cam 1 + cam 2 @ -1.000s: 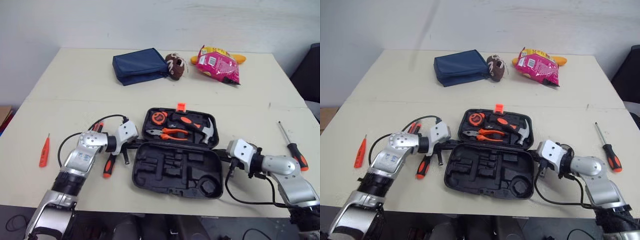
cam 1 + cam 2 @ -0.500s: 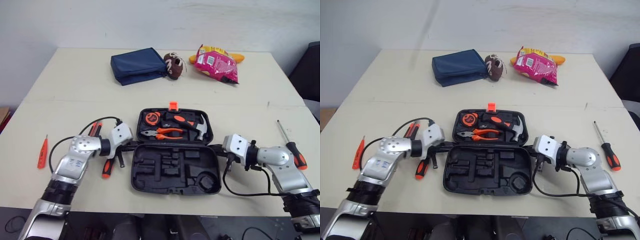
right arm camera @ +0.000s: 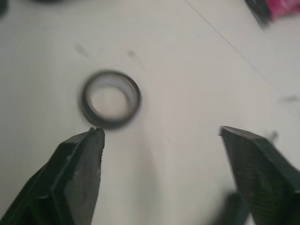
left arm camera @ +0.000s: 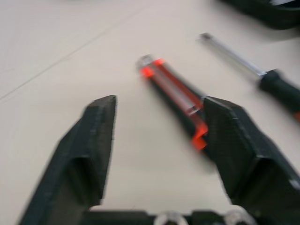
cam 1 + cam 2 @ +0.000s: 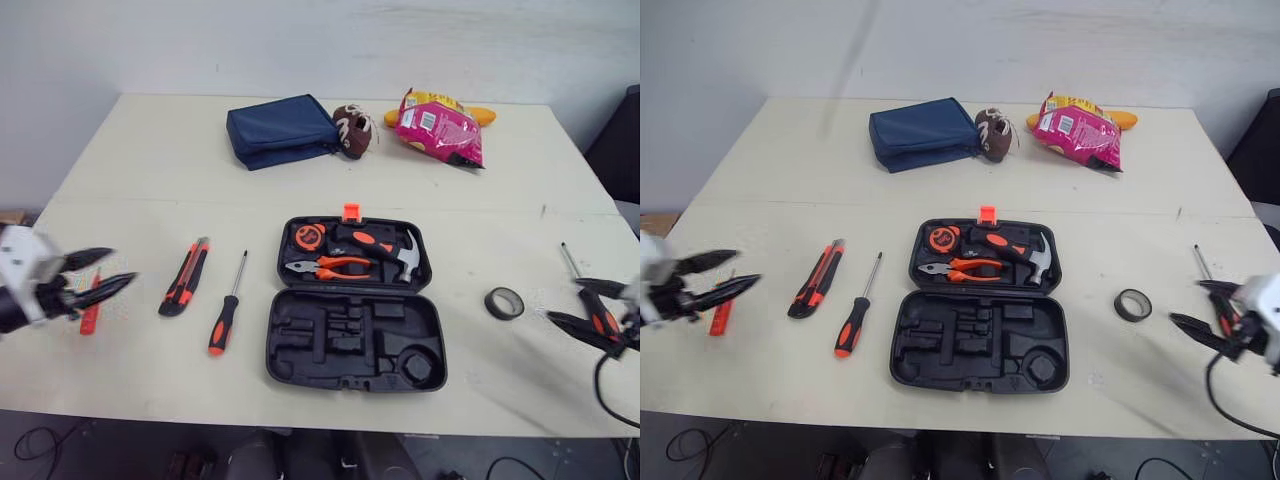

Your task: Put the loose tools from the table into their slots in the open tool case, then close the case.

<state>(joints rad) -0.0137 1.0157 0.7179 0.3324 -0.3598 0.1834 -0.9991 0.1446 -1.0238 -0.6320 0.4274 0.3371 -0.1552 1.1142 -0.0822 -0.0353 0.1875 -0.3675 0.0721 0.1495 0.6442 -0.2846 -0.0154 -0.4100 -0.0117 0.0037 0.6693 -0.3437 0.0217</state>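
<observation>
1. Black fingers of the left gripper (image 5: 118, 268) stand wide apart and empty, aimed at the flat orange-and-black utility knife (image 5: 185, 277). Best to straddle its narrow body crosswise.
2. The right gripper (image 5: 565, 300), equally spread and empty, faces a glossy tape roll (image 5: 504, 302). Pinch one wall of the ring.
3. A thin orange tool (image 5: 90, 312), perhaps a tester, and a round-handled screwdriver (image 5: 225, 318) lie loose left of the moulded plastic tool case (image 5: 300, 355), whose near half holds empty slots.
4. Farthest are a navy fabric pouch (image 5: 280, 130) and a crinkly pink snack bag (image 5: 440, 125).
</observation>
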